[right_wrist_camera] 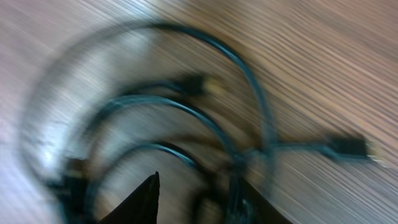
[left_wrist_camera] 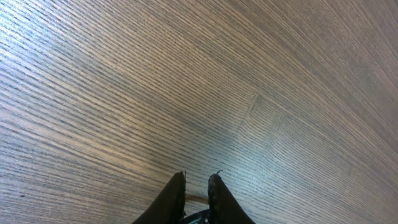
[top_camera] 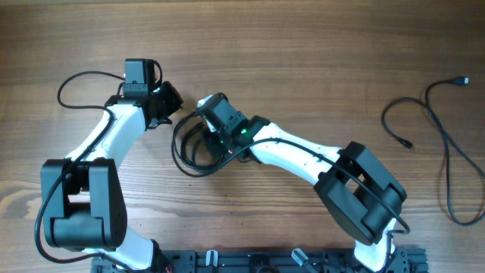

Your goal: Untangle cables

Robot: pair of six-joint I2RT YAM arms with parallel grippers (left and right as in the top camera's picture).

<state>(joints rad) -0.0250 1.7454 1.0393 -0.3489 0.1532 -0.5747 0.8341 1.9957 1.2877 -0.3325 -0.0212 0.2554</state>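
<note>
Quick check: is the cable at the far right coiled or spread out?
Spread out: the cable runs in long loose curves, not wound into a coil.

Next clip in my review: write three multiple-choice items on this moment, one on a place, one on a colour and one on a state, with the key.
1. Where does the loose cable lie?
A) at the right of the table
B) under the left arm
C) between the two pincers
2. What colour is the coiled bundle?
A) white
B) black
C) red
3. What does the left pincer hold?
A) a plug
B) a coil
C) nothing
Key: A, it lies alone, far from both arms; B, its loops are dark against the wood; C, the thin black loop in its gap is not gripped.
</note>
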